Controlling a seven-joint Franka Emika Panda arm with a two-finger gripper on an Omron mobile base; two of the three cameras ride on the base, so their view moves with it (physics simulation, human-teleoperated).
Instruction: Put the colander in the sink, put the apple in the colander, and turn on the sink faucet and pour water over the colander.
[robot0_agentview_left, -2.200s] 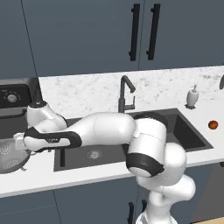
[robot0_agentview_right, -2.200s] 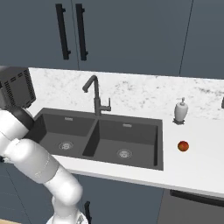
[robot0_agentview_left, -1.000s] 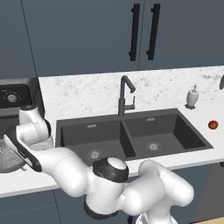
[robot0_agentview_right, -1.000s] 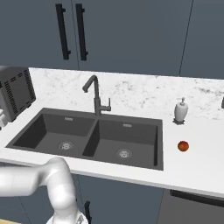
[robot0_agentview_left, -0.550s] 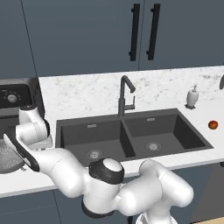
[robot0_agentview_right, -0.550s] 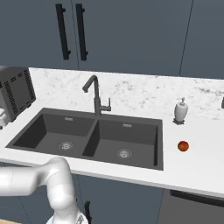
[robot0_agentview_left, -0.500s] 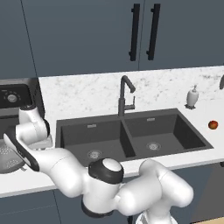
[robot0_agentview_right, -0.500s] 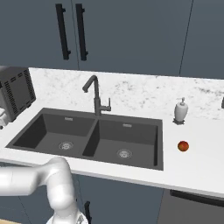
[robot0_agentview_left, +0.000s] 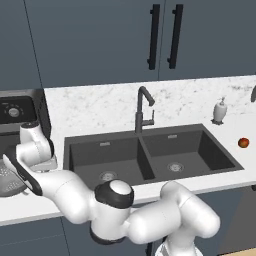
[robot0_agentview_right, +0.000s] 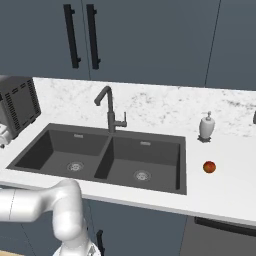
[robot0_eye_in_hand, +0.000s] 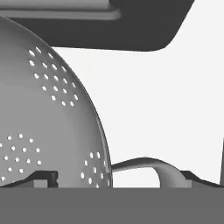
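The colander (robot0_eye_in_hand: 48, 122) fills the left of the hand view, a pale perforated bowl with its small side handle (robot0_eye_in_hand: 151, 168) curving out at the rim. My gripper (robot0_eye_in_hand: 118, 179) is open, one fingertip (robot0_eye_in_hand: 43, 177) inside the bowl and the other (robot0_eye_in_hand: 194, 177) outside, with rim and handle between them, the handle against the outer one. In the left base view the colander (robot0_agentview_left: 9, 179) sits on the counter left of the sink (robot0_agentview_left: 90, 150), under my wrist (robot0_agentview_left: 35, 150). The apple (robot0_agentview_left: 243, 143) (robot0_agentview_right: 209, 167) lies on the counter right of the sink (robot0_agentview_right: 60, 145). The faucet (robot0_agentview_left: 142, 110) (robot0_agentview_right: 109, 110) stands behind the divider.
A white soap dispenser (robot0_agentview_left: 219, 111) (robot0_agentview_right: 206, 126) stands behind the apple. A dark appliance (robot0_agentview_left: 15, 112) sits behind the colander. My arm's bulky elbow (robot0_agentview_left: 115, 200) hangs in front of the counter edge.
Since the earliest frame my elbow has swung out from over the sink to low in front of the counter. Over the last second the hand stays at the colander.
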